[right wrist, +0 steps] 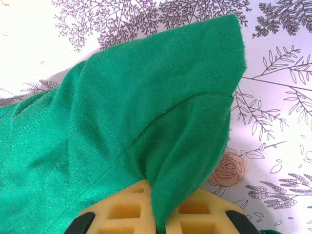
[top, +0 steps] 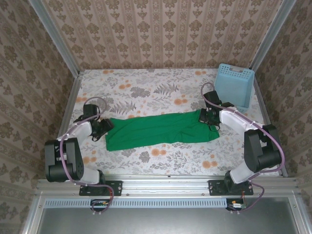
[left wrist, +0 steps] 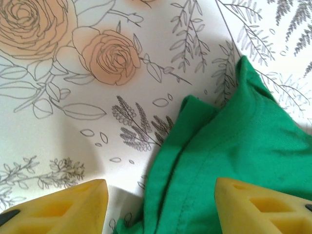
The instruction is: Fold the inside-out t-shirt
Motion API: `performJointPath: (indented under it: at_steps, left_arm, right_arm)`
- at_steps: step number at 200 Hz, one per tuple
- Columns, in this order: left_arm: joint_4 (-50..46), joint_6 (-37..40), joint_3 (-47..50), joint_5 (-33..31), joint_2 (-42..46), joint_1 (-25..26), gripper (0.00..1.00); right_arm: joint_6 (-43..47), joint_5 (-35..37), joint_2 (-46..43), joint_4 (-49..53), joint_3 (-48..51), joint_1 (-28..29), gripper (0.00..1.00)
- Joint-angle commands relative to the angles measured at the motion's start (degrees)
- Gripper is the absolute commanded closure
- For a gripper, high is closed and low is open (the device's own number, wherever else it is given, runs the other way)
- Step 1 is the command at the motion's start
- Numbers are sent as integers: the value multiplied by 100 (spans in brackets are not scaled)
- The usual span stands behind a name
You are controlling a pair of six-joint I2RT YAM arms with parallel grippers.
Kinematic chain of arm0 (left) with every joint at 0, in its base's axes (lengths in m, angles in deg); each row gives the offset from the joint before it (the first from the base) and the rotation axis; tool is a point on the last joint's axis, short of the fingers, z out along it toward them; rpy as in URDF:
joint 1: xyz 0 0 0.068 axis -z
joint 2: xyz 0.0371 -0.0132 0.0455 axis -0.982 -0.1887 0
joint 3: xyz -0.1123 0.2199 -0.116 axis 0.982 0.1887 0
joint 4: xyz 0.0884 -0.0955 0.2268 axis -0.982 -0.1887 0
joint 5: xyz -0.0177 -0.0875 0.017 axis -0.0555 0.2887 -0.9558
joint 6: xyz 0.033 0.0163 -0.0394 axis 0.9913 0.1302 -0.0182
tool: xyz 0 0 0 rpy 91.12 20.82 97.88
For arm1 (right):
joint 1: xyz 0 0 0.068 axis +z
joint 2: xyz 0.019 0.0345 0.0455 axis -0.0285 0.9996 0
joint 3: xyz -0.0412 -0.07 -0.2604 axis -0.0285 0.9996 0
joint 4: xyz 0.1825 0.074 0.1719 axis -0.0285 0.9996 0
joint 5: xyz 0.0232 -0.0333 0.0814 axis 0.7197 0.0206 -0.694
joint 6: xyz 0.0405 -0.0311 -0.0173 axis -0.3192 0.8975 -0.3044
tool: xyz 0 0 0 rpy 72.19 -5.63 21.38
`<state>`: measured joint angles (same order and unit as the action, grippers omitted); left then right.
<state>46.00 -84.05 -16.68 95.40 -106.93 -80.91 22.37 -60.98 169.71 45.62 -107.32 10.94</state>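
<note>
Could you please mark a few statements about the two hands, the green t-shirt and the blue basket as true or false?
1. The right hand is shut on the t-shirt. True.
2. The left hand is clamped on the cloth. False: its fingers stand open, with the shirt's edge between them.
3. The basket stands at the far right corner of the table. True.
4. The t-shirt lies in the basket. False: it lies stretched out on the table between the two hands.
</note>
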Motion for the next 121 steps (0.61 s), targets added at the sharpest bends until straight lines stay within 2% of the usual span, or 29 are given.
performJointPath:
  at_steps: [1, 49, 88, 121]
  left_arm:
    - [-439, 64, -159, -129, 290, 59, 39]
    - [-890, 145, -271, -630, 812, 375, 38]
    - [-1095, 100, -97, -1087, 904, 508, 37]
    - [-921, 110, 74, -981, 722, 490, 36]
  right_arm:
    - [199, 185, -72, 163, 4, -1, 100]
    - [471, 502, -123, 451, -129, 85, 100]
    - [724, 865, -345, 682, -324, 472, 100]
    - [863, 1122, -490, 788, -431, 802, 100]
